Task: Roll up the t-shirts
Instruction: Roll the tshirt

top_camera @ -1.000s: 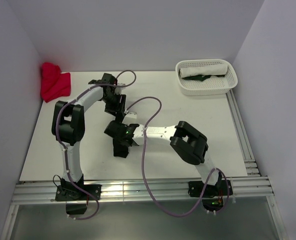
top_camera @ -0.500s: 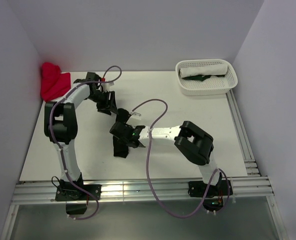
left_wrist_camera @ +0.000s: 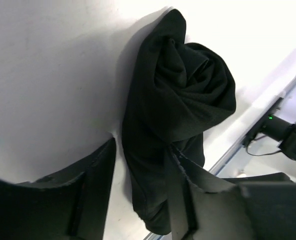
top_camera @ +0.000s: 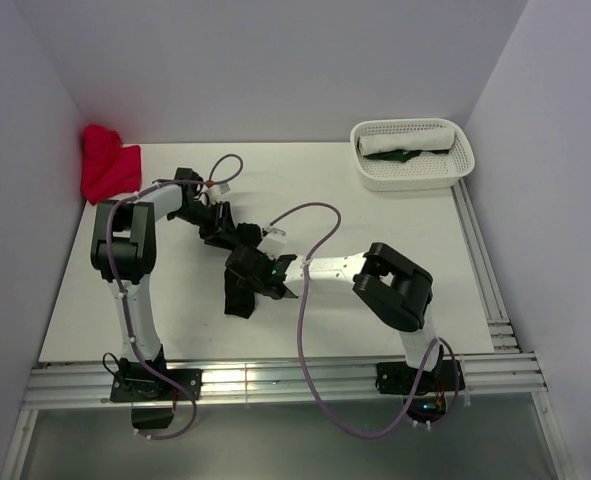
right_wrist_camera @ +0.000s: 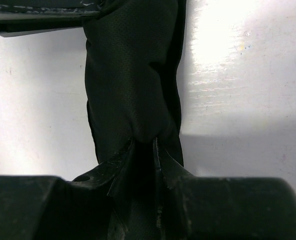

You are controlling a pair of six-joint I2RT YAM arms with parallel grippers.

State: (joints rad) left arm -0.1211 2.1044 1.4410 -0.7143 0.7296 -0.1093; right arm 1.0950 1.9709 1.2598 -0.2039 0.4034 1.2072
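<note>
At tabletop (top_camera: 185,320) centre, left gripper (left_wrist_camera: 140,165) is back, jaws released astride the black t-shirt (top_camera: 241,296); right gripper (right_wrist_camera: 145,150) clenches it, roll barely begun.

The left arm (top_camera: 140,318) and right arm (top_camera: 330,268) look alike: white tubular links between chunky black joint housings, standing on black bases. A loose mauve cable (top_camera: 298,330) trails along each. A small green light (top_camera: 273,265) glows near the right wrist, and the fingers (left_wrist_camera: 95,175) are matte black with rough edges.
</note>
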